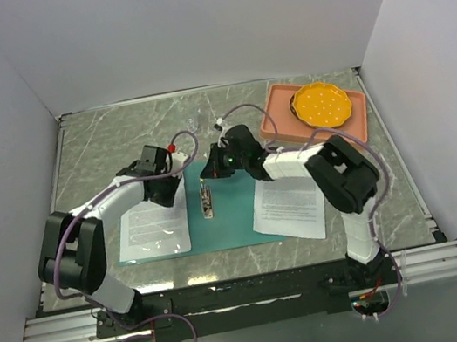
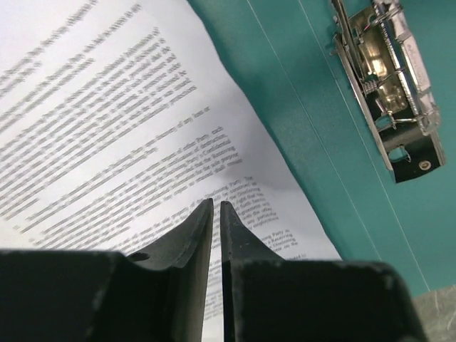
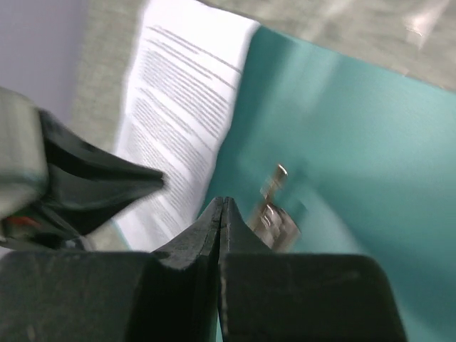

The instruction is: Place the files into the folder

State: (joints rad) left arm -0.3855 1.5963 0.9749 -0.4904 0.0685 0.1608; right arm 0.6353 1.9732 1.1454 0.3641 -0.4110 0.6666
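Note:
The teal folder (image 1: 236, 214) lies open and flat at mid-table, its metal clip (image 1: 206, 200) on the spine. One printed sheet (image 1: 154, 228) lies at the left, overlapping the folder's left edge. The other sheet (image 1: 290, 206) lies over its right edge. My left gripper (image 1: 174, 196) is over the left sheet's far right corner, fingers (image 2: 203, 228) almost together with only a hairline gap, and the sheet (image 2: 121, 121) lies flat below. The clip (image 2: 388, 78) is to its right. My right gripper (image 3: 222, 201) is shut and empty above the folder (image 3: 356, 142), near the clip (image 3: 274, 206).
A salmon-pink tray (image 1: 359, 117) stands at the back right with a yellow-orange dish (image 1: 321, 104) in it. White walls enclose the marble table (image 1: 101, 149) on three sides. The two grippers are close together over the folder's far middle part.

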